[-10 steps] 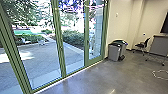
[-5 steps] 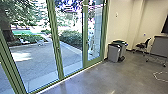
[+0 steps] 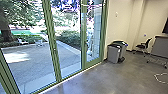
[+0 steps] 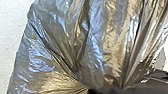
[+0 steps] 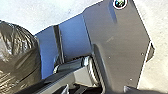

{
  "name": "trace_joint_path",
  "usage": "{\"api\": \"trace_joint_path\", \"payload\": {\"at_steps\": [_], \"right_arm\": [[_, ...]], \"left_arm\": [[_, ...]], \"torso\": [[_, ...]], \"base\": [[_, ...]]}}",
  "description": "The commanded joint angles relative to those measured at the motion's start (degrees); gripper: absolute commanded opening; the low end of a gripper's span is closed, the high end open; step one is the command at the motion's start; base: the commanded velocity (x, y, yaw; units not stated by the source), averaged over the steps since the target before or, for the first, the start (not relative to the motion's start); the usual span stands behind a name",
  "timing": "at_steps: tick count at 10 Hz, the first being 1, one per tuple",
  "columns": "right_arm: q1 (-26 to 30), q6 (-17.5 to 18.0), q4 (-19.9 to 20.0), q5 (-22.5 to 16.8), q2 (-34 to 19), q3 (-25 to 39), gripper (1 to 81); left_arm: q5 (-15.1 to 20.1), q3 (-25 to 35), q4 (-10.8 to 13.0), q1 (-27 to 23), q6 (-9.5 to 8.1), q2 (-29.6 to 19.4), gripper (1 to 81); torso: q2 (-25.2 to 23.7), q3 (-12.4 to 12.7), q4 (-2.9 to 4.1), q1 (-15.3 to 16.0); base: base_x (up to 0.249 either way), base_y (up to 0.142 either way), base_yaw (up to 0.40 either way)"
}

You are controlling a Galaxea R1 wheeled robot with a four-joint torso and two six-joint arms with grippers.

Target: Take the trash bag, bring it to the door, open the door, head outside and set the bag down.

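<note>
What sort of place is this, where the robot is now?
It seems to be a room in an office building, beside a paved yard: tall glass panels in green frames look onto the paving, and inside stand grey waste bins and a dark chair.

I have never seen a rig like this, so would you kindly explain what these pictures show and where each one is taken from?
This is a wheeled robot with two arms. The head view comes from a camera high on it: the floor indoors, tall glass panes in a green frame, and a paved yard beyond. Grey bins stand by the wall, with a chair farther along. The other two cameras sit on the wrists. Close to the left one, the folds of a shiny bag draw together, so it is probably held there. The right one sees the bag too, beside a dark plate that belongs to the robot.
</note>
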Motion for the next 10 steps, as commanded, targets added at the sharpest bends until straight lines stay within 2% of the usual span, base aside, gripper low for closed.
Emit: {"api": "trace_joint_path", "payload": {"at_steps": [1,10], "right_arm": [[2.56,-0.08,0.21,-3.36,0.36,0.1,81.1],[2.56,-0.08,0.21,-3.36,0.54,-0.17,81.1]], "left_arm": [[3.5,-0.23,0.37,-3.32,0.32,-0.15,1.0],[3.5,-0.23,0.37,-3.23,0.32,-0.24,1.0]], "torso": [[0.0,0.0,0.0,0.0],[0.0,0.0,0.0,0.0]], "base": [[0.168,-0.075,0.0],[0.162,-0.067,0.0]]}}
